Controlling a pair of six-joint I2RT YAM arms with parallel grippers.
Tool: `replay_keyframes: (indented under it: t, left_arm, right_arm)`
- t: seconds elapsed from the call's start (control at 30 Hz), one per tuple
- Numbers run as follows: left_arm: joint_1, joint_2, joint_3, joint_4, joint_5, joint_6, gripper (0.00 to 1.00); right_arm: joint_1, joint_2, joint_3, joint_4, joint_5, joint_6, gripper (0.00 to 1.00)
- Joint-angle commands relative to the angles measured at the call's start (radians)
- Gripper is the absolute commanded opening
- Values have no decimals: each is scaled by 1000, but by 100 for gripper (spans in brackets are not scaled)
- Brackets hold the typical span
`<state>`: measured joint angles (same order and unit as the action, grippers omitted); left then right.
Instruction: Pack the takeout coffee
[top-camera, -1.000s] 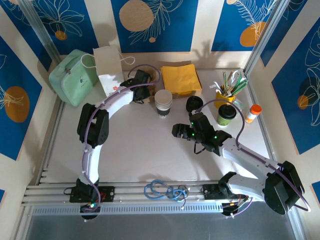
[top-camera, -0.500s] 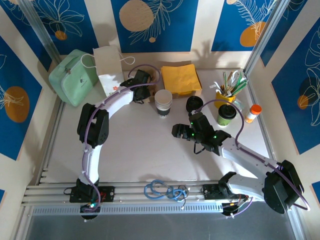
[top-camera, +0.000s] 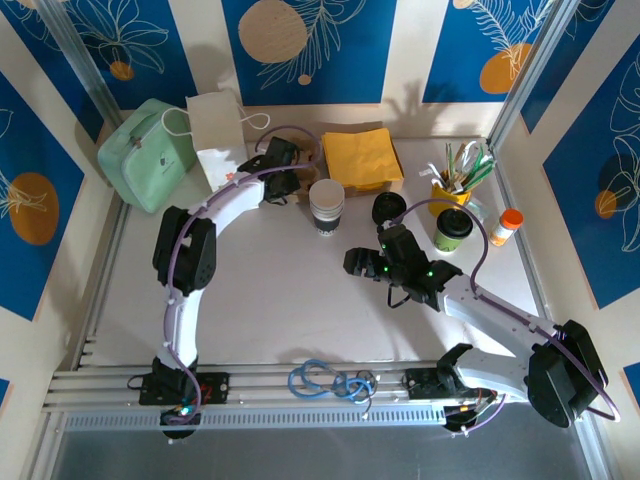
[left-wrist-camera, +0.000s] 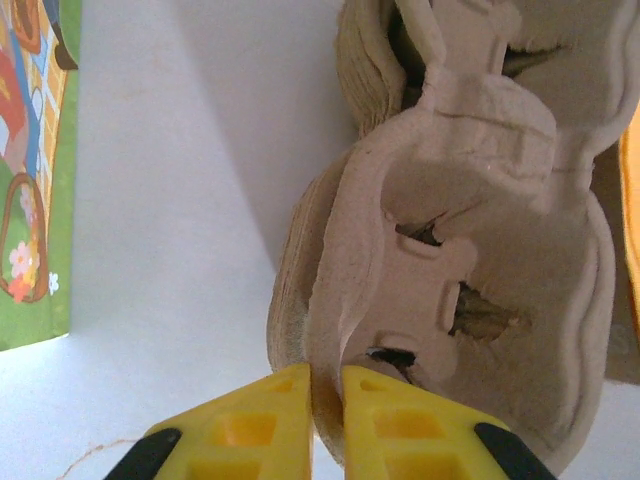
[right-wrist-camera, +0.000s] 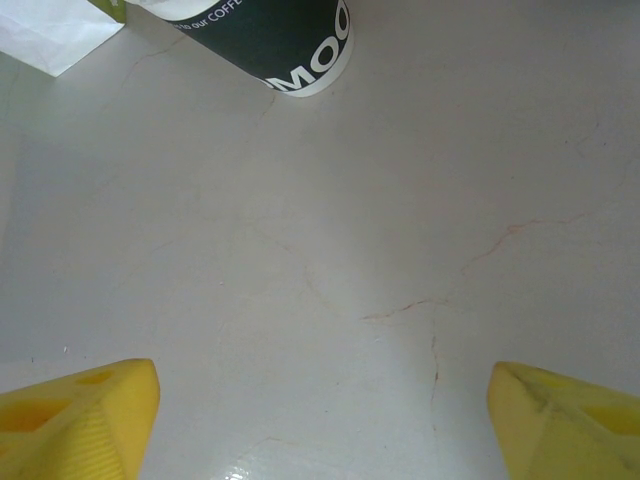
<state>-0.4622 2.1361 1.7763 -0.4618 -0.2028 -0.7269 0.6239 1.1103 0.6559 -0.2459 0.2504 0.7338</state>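
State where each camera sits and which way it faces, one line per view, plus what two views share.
Top external: fixed above and behind the bases, looking down on the table; both arms show whole.
Left wrist: on the left arm, looking along the left gripper, pinched on a pulp cup carrier.
Right wrist: on the right arm, looking low across the table past the open right gripper.
Shared: top and right wrist views both catch the cup stack.

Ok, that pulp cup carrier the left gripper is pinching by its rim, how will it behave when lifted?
Probably light: the pulp cup carrier is thin moulded fibre. Held by one edge in the left gripper, it will likely tilt and flex. It seems nested on a stack of similar trays, so the next may cling.
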Motion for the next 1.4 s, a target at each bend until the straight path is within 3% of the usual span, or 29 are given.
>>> replay_keyframes:
  t: [0.0,0.47,1.03,1.37]
  left_arm:
    - [9,-75,-27,40,4,15,11]
    - [30,-144,-69,73,19,29,0]
    - [30,-301,-53,-4,37,116,0]
    - [26,-488,-80,-106,88,172,0]
  right_arm:
    - [-7,-3,17,19,-17,8,85]
    - [-10,0,16,18,-19,9,85]
    - [-14,-6,13,16,-20,15,85]
    - [-41,-4,13,27,-72,7,86]
